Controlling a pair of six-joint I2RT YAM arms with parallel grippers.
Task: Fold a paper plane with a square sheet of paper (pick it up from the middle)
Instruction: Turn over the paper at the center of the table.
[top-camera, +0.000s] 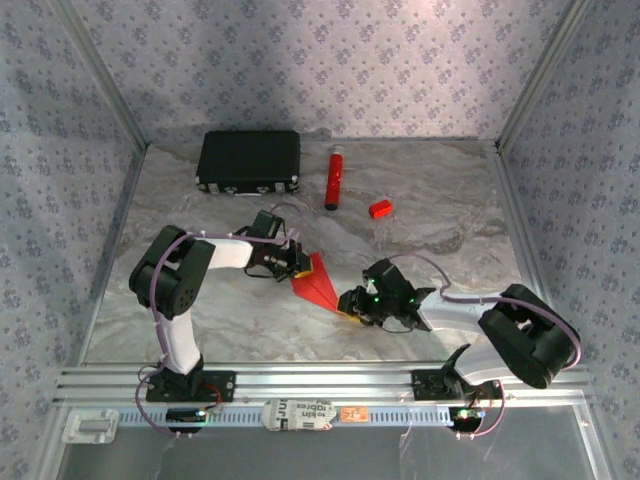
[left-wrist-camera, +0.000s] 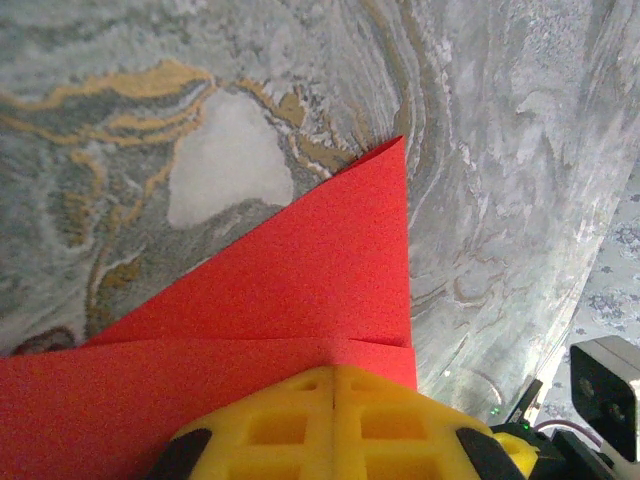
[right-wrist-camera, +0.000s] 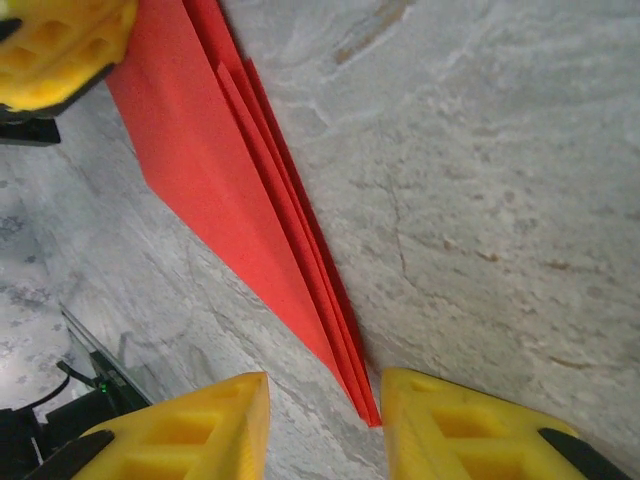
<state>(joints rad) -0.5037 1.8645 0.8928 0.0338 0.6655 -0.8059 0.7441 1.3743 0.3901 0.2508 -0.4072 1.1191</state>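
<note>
Left gripper (left-wrist-camera: 333, 374): fingers are pressing together, pinching the wide end of the paper plane (top-camera: 318, 283)
Right gripper (right-wrist-camera: 325, 388): jaws are standing spread; the pointed tip is lying between them, apparently untouched
Paper plane: is lying on the table (top-camera: 440, 215) nearer the arms than the black case (top-camera: 249, 160); both grippers are meeting at it
Handling: probably light, thin and limp; stacked folds are likely springing open; pinching across the layered crease seems safest; it may be sliding easily
Around: red tube (top-camera: 333, 178) is lying just right of the case; small red block (top-camera: 379, 208) farther right; neither is obstructing
</note>
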